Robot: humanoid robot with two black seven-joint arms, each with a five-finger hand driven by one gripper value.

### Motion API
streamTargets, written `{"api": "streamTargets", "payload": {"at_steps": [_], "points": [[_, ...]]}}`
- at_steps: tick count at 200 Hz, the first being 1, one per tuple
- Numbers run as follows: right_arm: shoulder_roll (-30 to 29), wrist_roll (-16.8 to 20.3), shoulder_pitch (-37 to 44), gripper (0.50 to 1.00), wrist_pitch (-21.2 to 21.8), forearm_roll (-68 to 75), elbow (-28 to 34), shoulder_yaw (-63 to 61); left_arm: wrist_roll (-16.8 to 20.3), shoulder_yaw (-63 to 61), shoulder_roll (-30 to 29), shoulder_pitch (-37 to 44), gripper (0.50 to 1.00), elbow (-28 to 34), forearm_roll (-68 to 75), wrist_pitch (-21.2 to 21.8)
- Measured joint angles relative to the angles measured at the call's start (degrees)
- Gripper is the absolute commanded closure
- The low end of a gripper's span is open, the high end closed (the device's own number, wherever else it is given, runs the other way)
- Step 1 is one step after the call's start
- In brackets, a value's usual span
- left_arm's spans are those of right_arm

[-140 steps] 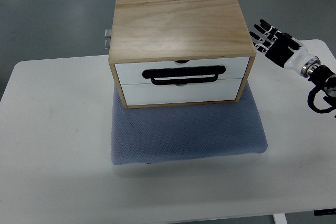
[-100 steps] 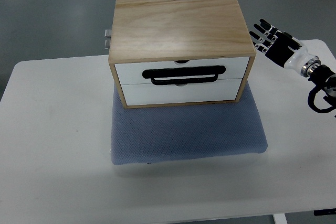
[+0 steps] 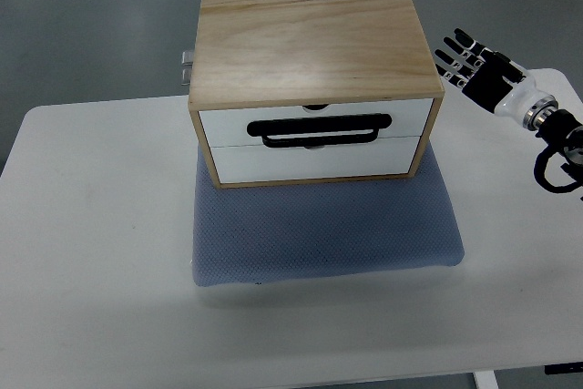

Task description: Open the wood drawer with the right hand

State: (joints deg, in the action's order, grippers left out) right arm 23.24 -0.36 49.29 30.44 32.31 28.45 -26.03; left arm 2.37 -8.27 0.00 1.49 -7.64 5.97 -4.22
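Note:
A wooden drawer box [image 3: 312, 47] with two white drawer fronts stands on a blue-grey mat [image 3: 323, 225]. Both drawers look closed. A black handle [image 3: 322, 128] runs across the front at the seam between the two drawers. My right hand [image 3: 466, 64] is to the right of the box, near its top right corner, apart from it. Its fingers are spread and hold nothing. The right arm comes in from the right edge. The left arm is not visible.
The mat lies on a white table [image 3: 100, 252]. A small metal part [image 3: 187, 65] sticks out at the box's back left. Grey floor shows beyond the table's far edge.
My right hand has shifted slightly up and to the right, away from the box. The box and drawers have not moved.

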Motion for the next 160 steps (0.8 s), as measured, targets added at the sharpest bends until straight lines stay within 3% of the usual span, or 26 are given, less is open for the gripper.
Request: {"api": "streamTargets", "payload": {"at_steps": [77,160], "points": [[1.18,0.0,0.34,0.548,-1.0,-1.12,-0.14,-0.75,0.0,-0.1,0.0,0.0,0.5,0.17,0.0,0.0],[4.57,-0.08,0.04,0.548,1.72,-4.1,0.35,-0.42,0.0,-0.07,0.0,0.0,0.5,0.18,0.02,0.0]]}}
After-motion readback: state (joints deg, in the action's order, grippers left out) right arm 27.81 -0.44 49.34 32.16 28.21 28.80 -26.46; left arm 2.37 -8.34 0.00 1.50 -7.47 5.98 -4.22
